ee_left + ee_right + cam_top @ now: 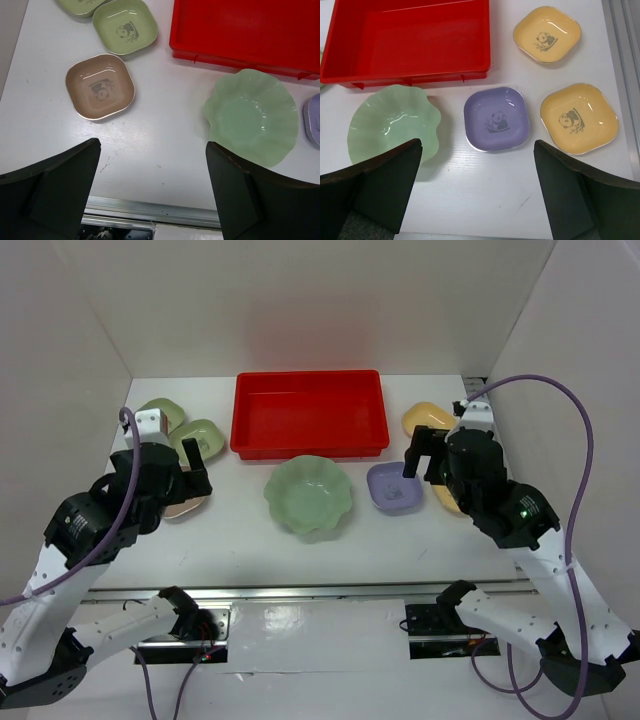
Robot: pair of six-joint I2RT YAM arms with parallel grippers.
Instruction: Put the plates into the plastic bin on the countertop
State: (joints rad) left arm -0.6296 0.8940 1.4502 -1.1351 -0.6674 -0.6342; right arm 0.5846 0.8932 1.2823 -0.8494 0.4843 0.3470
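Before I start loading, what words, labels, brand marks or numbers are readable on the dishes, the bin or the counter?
None: no words, numbers or brand marks can be read in any view.
The tan dish, small green dish, purple dish and yellow dishes carry only a panda drawing, no lettering.
The red bin and big green dish are plain.

Top view sits high behind both arm bases, facing forward and down, far enough to take in the whole countertop (240,540) up to the back wall. Left wrist view looks down close past the left gripper (152,144) at the left-centre; right wrist view, past the right gripper (478,143), at the right-centre. All three share the red bin (310,412), big green dish (310,495) and lavender dish (496,119).
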